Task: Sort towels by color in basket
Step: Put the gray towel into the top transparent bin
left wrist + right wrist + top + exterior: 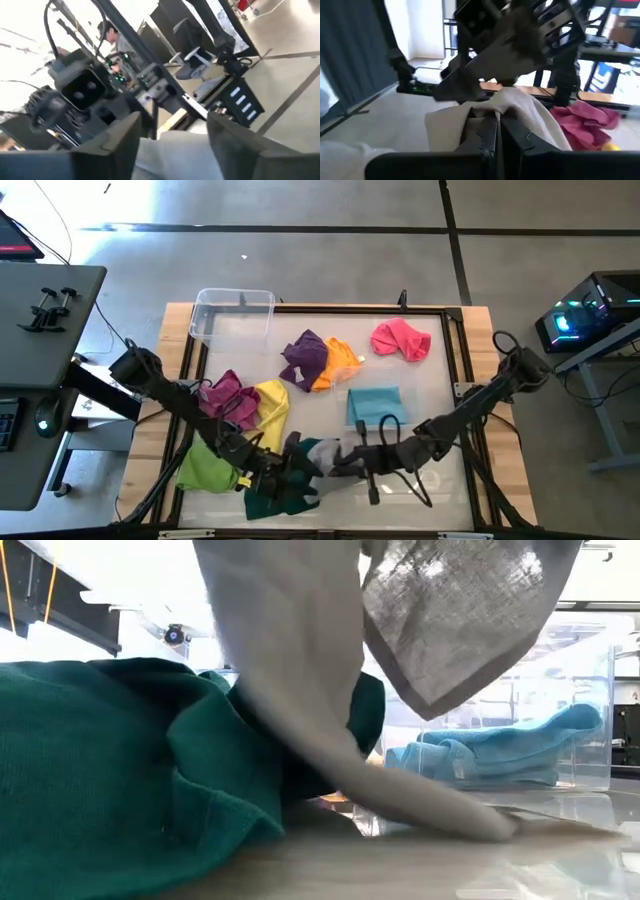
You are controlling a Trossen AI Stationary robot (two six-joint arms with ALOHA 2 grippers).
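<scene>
From above, the table (440, 480) carries cloths spread across it: a pink towel (401, 339) toward the far right, a purple towel (304, 357) touching an orange towel (340, 363) near the middle, a light blue towel (375, 404) lying flat just nearer than those, and on the left a magenta towel (226, 397) against a yellow towel (273, 402), with a lime green towel (207, 468) nearer the front edge. A clear plastic basket (232, 317) stands at the far left corner. At the front centre the left gripper (283, 470) and the right gripper (352, 461) meet over a grey towel (320, 454), which sits just above a dark green towel (280, 498). The low view shows the grey towel (330, 670) hanging from above, one end trailing onto the tabletop, the dark green towel (110, 780) bunched beside it on the left, and the light blue towel (510, 745) seen farther back through the clear basket (590, 700). In the left wrist view the left gripper's fingers (107, 150) stand wide apart with pale grey cloth (175, 155) lying between them, not pinched. In the right wrist view the right gripper (497, 135) has its jaws pressed together on a fold of the grey towel (520, 112); the magenta towel (585, 120) lies beyond, and the other arm (510, 35) looms close above.
</scene>
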